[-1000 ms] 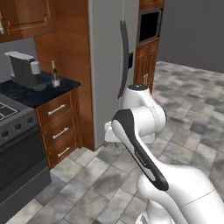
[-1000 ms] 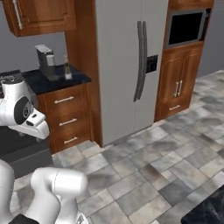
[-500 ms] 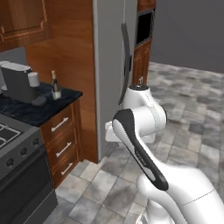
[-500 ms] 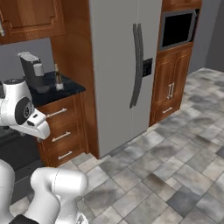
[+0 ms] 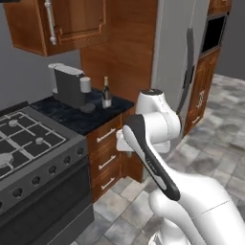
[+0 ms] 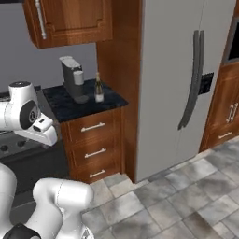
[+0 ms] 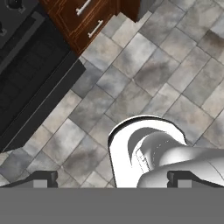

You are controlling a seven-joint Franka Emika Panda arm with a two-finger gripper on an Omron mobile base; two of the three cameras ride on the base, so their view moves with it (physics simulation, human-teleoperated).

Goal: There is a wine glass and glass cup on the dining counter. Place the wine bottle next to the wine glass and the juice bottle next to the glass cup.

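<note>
Dark wine bottle (image 5: 106, 93) is standing on the small black counter (image 5: 81, 116), at 3 o'clock of the coffee machine (image 5: 71, 86). Your gripper (image 7: 112, 179) is hanging spread and empty over floor tiles (image 7: 144, 70). You are judging nothing placed yet.

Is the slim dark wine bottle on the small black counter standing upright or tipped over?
Upright: the slim dark wine bottle stands on its base, neck up, on the small black counter beside the grey coffee machine.

A grey coffee machine (image 5: 70, 85) stands on the small black counter (image 5: 91, 119), at about 9 o'clock from the steel fridge (image 6: 179, 79). The stove (image 5: 33, 143) adjoins this counter.
</note>
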